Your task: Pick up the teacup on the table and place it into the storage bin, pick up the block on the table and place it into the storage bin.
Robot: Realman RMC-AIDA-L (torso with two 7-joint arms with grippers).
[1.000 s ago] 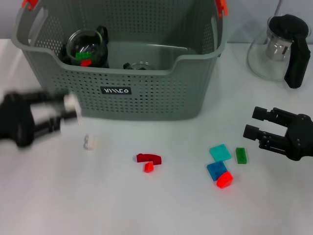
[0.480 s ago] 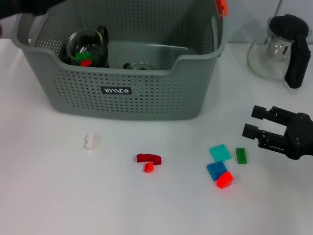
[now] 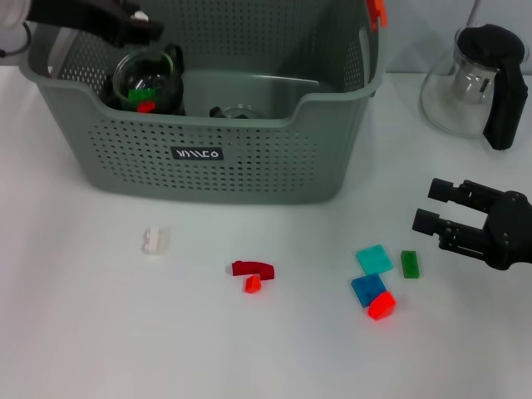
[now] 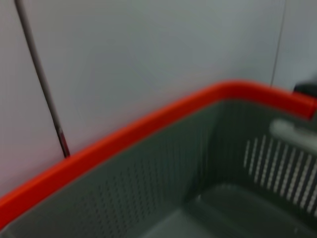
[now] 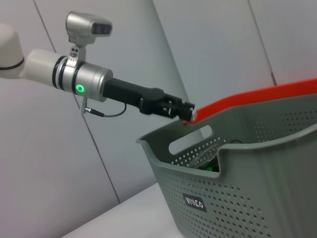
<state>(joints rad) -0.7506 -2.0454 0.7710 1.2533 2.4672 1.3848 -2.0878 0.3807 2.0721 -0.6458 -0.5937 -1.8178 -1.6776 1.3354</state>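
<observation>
Nearest, loose blocks on the table [image 3: 83, 332]: white block [image 3: 155, 241] at 8 o'clock, red pieces centre. Right gripper [image 3: 434, 208] at 3 o'clock, jaws open, empty. Storage bin [image 3: 249, 170] at 12, teacup [image 3: 148, 79] inside. Left gripper [image 3: 141, 25] above the bin's far-left corner; jaw state cannot be told.

Your left arm [image 5: 74, 79] is silver-white with a green ring light, thin cable, black claw [image 5: 181, 108]; your right claw [image 3: 453, 218] is black.
</observation>
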